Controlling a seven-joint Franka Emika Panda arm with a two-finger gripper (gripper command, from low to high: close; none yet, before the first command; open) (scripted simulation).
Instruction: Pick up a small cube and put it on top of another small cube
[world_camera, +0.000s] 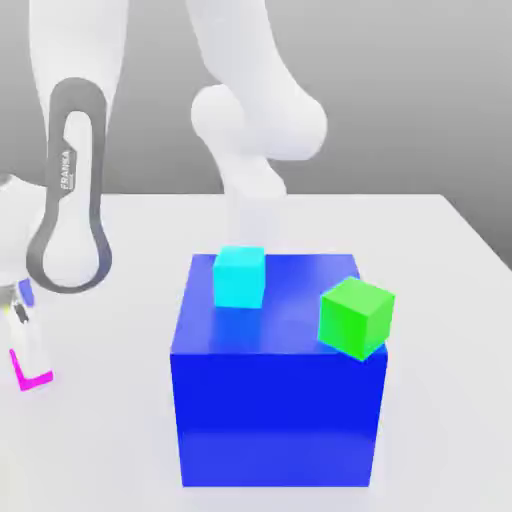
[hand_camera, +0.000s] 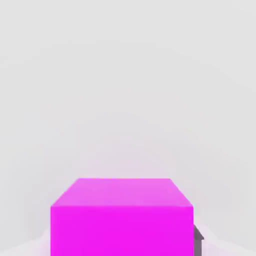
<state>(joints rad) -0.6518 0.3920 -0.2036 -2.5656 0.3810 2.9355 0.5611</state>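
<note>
end effector (world_camera: 22, 335) sat low at the exterior view's far left edge, down near the worktop (world_camera: 440, 260). a magenta cube (world_camera: 32, 378) was right at its tip; in the hand view the magenta cube (hand_camera: 121, 215) was close up against the camera, square-on, with a dark finger (hand_camera: 198, 239) edge just beside one face. that reads as the end effector closed around the magenta cube, though the finger contact itself was mostly hidden, so it's a judgement.

key relation: the stacking targets lay off to the exterior view's right of the end effector and higher. the big blue block (world_camera: 278, 380) stood mid-worktop, with the cyan cube (world_camera: 239, 277) on its top toward the far left corner and the green cube (world_camera: 356, 317) tilted at the right edge, partly overhanging.

cyan cube was the nearer of the two to the end effector, sat flat and square. green cube was further and skewed, so a poorer base.

judgement: the coming move needed lift first, then travel toward the exterior view's right, clearing the blue block's top edge before descent onto the cyan cube. no long axis to worry about, all cubes; yaw alignment with the cyan cube's faces mattered most.
</note>
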